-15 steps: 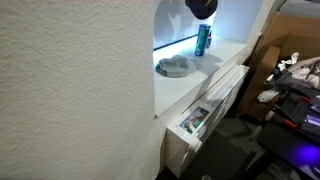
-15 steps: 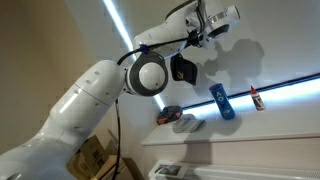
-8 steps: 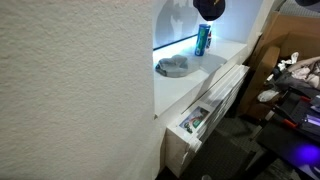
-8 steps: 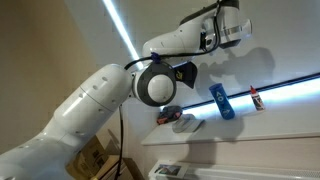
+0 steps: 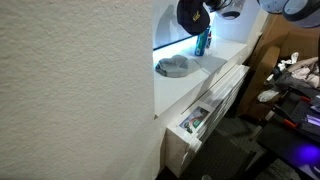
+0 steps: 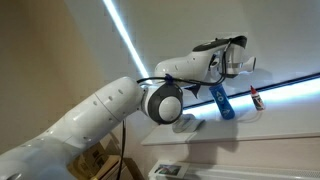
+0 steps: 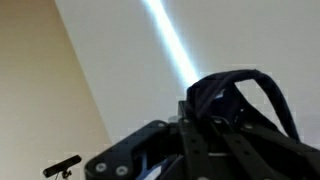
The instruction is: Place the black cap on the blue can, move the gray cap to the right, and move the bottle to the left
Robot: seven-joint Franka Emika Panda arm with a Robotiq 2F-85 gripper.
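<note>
Your gripper (image 5: 208,8) is pinching the black cap (image 5: 193,14) and holding it up in the air just above the blue can (image 5: 203,42), while the gray cap (image 5: 174,67) sits on the ledge (image 5: 230,52) nearby

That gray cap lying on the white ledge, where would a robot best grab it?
Probably from above, pinching the rounded top of the gray cap. It lies low on the ledge, its soft fabric should bunch when pinched, and the blue can stands apart from it.
</note>
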